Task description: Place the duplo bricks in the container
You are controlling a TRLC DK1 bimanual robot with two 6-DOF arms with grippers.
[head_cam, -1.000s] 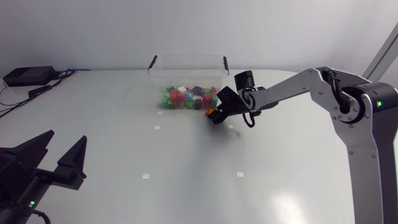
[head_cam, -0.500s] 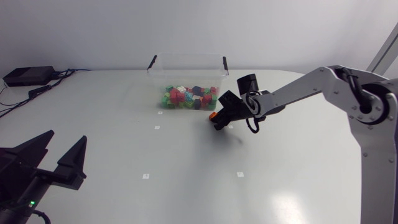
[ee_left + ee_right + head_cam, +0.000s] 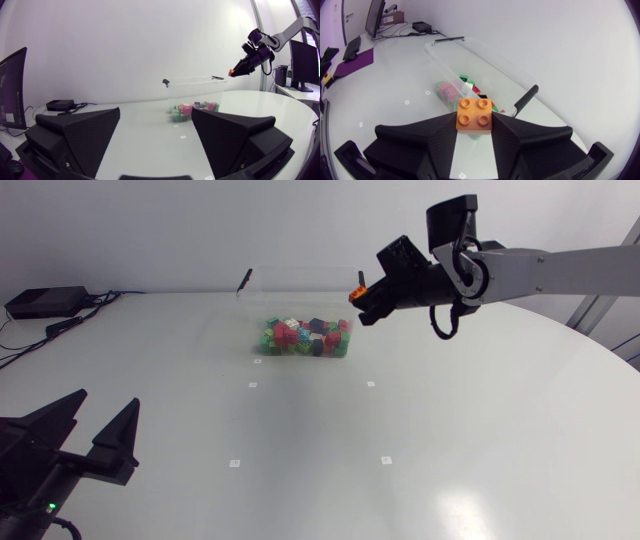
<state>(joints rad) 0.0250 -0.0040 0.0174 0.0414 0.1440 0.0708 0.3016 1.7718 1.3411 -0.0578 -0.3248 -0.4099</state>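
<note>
The clear container's (image 3: 300,305) walls are faint; its brick pile (image 3: 300,337) shows. My right claw (image 3: 362,298) hides the orange brick's (image 3: 474,115) lower half, clamped on it from both sides above the container's right end. My left claw (image 3: 103,405), arm cut off, hangs spread and empty over the bench (image 3: 400,440).

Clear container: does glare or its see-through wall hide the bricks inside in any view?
Head view: no glare; the container walls nearly vanish against the pale table, and the bricks show plainly. Left wrist view: the walls are faint, and the bricks show through as a coloured heap. Right wrist view: the orange duplo brick in the jaws covers part of the heap.
</note>
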